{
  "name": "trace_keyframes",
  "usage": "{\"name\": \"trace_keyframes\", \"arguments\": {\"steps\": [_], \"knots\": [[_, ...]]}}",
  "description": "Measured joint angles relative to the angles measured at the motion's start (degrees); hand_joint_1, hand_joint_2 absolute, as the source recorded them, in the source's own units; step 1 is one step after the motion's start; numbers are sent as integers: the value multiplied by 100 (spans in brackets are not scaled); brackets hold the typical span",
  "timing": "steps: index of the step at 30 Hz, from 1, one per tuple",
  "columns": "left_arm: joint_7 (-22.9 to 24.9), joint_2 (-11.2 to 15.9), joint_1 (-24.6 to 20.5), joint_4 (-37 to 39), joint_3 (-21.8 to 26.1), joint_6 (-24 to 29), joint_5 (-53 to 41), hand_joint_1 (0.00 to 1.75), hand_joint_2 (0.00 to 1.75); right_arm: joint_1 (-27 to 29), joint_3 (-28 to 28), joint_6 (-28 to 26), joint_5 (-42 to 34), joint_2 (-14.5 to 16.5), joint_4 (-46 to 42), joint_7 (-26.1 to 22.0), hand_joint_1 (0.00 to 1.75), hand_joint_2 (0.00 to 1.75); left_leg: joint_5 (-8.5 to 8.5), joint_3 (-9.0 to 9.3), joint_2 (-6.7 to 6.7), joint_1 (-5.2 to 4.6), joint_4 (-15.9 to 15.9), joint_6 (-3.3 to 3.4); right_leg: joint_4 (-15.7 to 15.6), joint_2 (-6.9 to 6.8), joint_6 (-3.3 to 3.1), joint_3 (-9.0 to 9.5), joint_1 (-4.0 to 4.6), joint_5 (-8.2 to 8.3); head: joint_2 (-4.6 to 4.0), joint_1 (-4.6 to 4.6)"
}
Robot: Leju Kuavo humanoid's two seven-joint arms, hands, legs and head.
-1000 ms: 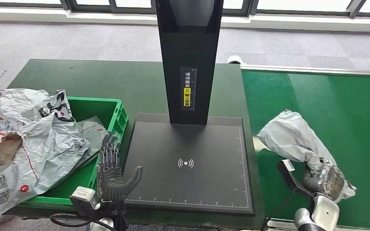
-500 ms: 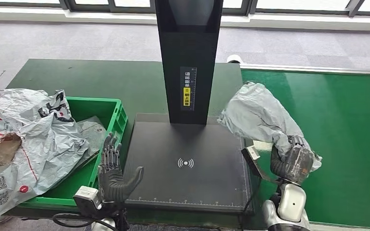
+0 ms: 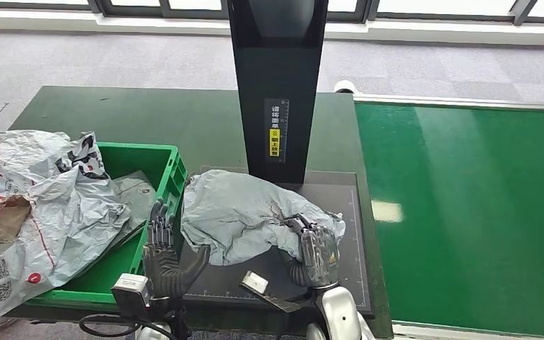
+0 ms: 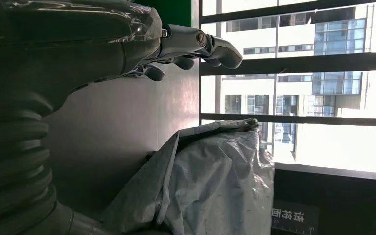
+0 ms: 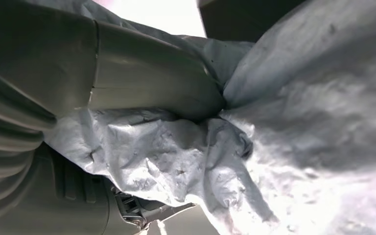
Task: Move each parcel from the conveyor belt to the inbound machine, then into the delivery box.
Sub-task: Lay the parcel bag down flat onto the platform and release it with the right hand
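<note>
right hand [image 3: 315, 253] clamped on grey parcel [image 3: 244, 216] over scanner plate [image 3: 340, 283] | left hand [image 3: 164, 256] empty, fingers apart, beside green box [image 3: 172, 166]

The grey parcel [image 3: 244, 216] is covering much of the inbound machine's platform [image 3: 347, 248], and whether it is resting on it or hanging just above cannot be told. The right hand [image 3: 315, 255] is gripping the parcel's right end; wrinkled plastic is hiding its fingertips. The machine's black column [image 3: 278, 71] is running out past the top edge. The heap of parcels [image 3: 35, 205] is spilling past the left edge and concealing most of the green delivery box [image 3: 152, 159]. The column's label [image 3: 275, 131] is asking for the waybill to be placed face up.
</note>
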Motion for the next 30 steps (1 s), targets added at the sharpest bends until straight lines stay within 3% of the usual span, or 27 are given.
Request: {"name": "trace_keyframes", "arguments": {"steps": [9,19,24,30], "knots": [[0,0,2,0,0,63,-80,0,175,-15,43,0,2,6,348,134,175,175,-1,0,-1,-3,1,0,-1,0,1,0,-2,0,0,0],[-1,0,2,10,0,107,-236,0,175,-41,-8,0,31,5,523,665,175,175,-1,0,-1,-3,1,0,0,0,0,-1,-2,0,0,0],[-1,-2,4,10,0,115,-290,0,175,-135,-357,0,73,-15,706,1221,175,175,-1,0,-1,-4,1,0,-1,0,1,0,-3,1,0,-1],[-1,-2,3,11,0,129,-310,0,175,-323,-801,0,80,-62,1032,1215,175,175,-1,0,-1,-4,1,0,-1,0,4,0,-3,3,0,0]]}}
